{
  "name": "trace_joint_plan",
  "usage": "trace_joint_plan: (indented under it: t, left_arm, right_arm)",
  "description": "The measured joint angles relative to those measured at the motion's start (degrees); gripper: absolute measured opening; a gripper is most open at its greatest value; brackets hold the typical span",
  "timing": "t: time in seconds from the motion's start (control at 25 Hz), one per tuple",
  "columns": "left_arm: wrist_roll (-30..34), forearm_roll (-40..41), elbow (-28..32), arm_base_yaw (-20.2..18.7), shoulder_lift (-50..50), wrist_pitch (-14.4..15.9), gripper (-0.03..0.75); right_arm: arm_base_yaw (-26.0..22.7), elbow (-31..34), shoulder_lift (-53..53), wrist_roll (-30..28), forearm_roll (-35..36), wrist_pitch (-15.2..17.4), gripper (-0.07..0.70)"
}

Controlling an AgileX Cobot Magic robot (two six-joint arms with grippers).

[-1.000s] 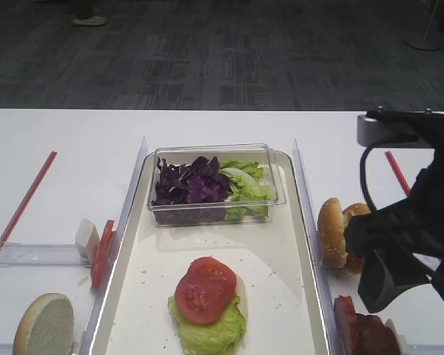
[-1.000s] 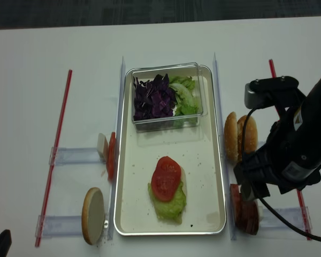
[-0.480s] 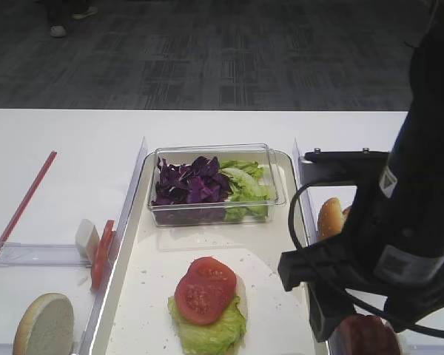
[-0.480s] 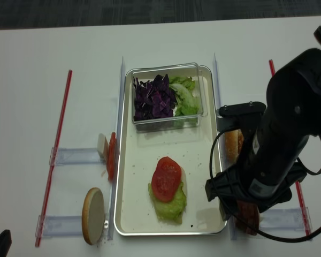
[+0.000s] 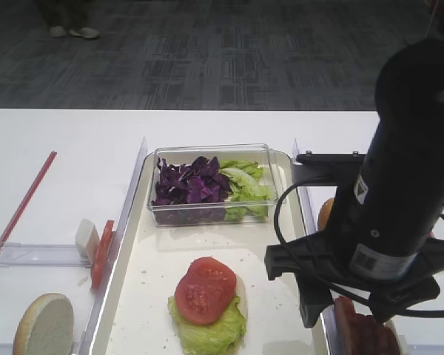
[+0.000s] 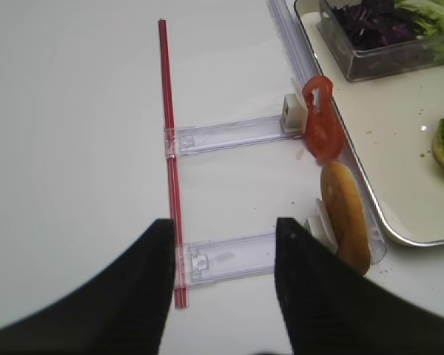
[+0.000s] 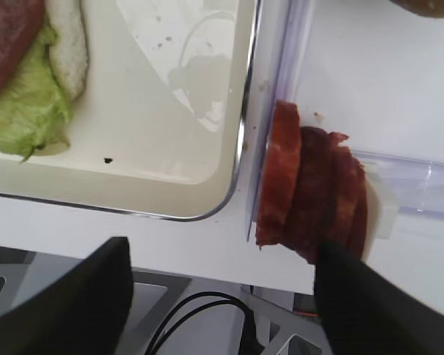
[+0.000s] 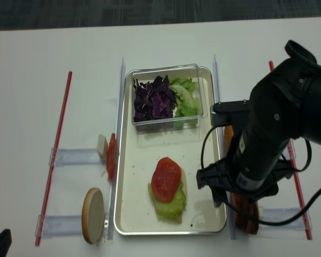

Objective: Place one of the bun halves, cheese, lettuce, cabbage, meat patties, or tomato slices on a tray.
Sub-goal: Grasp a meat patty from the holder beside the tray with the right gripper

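Observation:
My right gripper (image 7: 222, 296) is open and hangs over the row of meat patties (image 7: 311, 196), which stand on edge just right of the tray (image 7: 170, 126). Its right finger overlaps the near end of the patties, and nothing is held. On the tray (image 8: 134, 203) two overlapping tomato slices lie on lettuce (image 8: 168, 206) and a bun half. The right arm hides most of the bun halves (image 5: 325, 214). My left gripper (image 6: 226, 296) is open over a clear rail, near a bun half (image 6: 345, 218) and a tomato slice (image 6: 322, 126).
A clear box at the tray's far end holds cabbage (image 5: 189, 181) and lettuce (image 5: 244, 181). Cheese (image 5: 86, 238), a tomato slice (image 5: 101, 251) and a bun half (image 5: 43, 325) stand left of the tray. Red strips (image 8: 56, 155) mark both sides.
The right arm has swung left and toward the front, from beside the buns to above the meat patties at the tray's right rim. Its jaws stay open.

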Motion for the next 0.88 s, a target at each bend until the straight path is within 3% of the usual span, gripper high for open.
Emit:
trace_joint_plan:
  t: [0.44,0.88]
  left_arm:
    - [0.0,0.0,0.0,0.0,0.0,0.0,0.293]
    - [0.0,0.0,0.0,0.0,0.0,0.0,0.293]
  right_arm:
    - [0.0,-0.07,2.93,0.12,0.66,-3.62,0.53]
    - [0.0,-0.07,2.93,0.67,-0.08,-3.88,0.53]
